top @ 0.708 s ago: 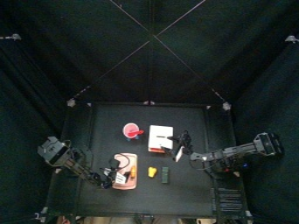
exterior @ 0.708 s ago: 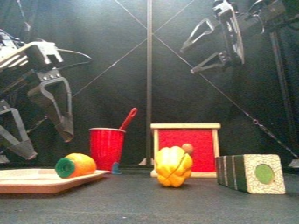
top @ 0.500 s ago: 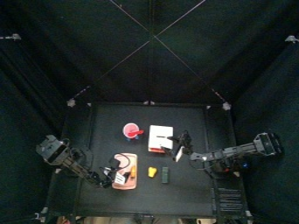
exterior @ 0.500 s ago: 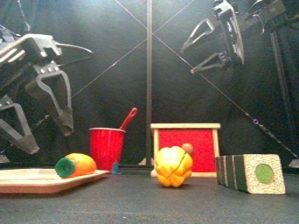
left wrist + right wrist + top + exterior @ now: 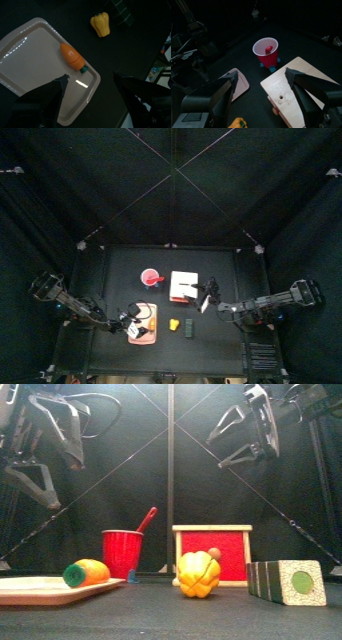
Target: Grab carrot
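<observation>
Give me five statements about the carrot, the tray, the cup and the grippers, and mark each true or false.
1. The carrot lies on the pink tray. True.
2. The left gripper is shut on the carrot. False: its jaws are open, above the tray, and touch nothing.
3. The red cup lies tipped on its side. False: it stands upright.
4. The yellow piece lies on the table, off the tray. True.
5. The right gripper holds the cup. False: it hangs high above the table, open and empty.
</observation>
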`<state>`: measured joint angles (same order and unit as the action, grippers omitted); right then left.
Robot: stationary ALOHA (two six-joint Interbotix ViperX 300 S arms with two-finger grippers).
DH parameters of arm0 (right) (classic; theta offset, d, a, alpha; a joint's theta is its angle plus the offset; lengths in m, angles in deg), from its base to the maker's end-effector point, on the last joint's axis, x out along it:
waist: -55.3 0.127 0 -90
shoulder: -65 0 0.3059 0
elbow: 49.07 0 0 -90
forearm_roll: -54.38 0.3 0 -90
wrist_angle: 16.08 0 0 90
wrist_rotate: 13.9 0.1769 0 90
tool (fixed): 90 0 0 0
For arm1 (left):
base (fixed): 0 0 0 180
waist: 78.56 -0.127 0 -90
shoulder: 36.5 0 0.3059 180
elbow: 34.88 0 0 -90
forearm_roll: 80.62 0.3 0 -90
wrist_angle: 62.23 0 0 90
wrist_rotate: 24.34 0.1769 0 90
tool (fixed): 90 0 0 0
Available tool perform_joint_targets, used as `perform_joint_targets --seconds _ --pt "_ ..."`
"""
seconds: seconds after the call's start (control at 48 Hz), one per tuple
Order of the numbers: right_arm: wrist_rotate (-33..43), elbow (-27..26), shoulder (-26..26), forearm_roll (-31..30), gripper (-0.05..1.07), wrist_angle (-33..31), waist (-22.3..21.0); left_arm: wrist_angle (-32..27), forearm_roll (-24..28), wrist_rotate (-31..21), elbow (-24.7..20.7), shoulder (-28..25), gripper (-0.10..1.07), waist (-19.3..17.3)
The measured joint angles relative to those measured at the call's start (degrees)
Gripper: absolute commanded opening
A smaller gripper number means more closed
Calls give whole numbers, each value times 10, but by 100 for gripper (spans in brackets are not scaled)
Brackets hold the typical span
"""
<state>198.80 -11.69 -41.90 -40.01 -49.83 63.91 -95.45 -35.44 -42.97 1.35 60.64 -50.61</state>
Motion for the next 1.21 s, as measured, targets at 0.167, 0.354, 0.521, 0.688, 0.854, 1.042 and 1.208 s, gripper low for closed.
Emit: perform_joint_targets --seconds 0.167,0.354,0.521,0.688,0.854,1.042,1.208 --pt "0 1 0 0 104 0 0 -71 -127 171 -5 42 103 -35" --pt "0 1 0 0 104 0 0 -214 -226 247 -33 18 103 -63" --pt "-1 3 0 3 104 0 0 -198 -212 243 -60 -44 103 -63" --pt "-1 11 -6 11 104 1 1 -159 -203 240 -91 -100 103 -62" --pt "-3 33 -27 30 104 1 3 -139 -203 216 -113 -140 103 -62" --pt "-2 58 -68 47 104 0 7 -121 -202 184 -133 -172 103 -62" --pt "-2 68 -87 47 104 -1 7 -99 -206 178 -146 -194 102 -63"
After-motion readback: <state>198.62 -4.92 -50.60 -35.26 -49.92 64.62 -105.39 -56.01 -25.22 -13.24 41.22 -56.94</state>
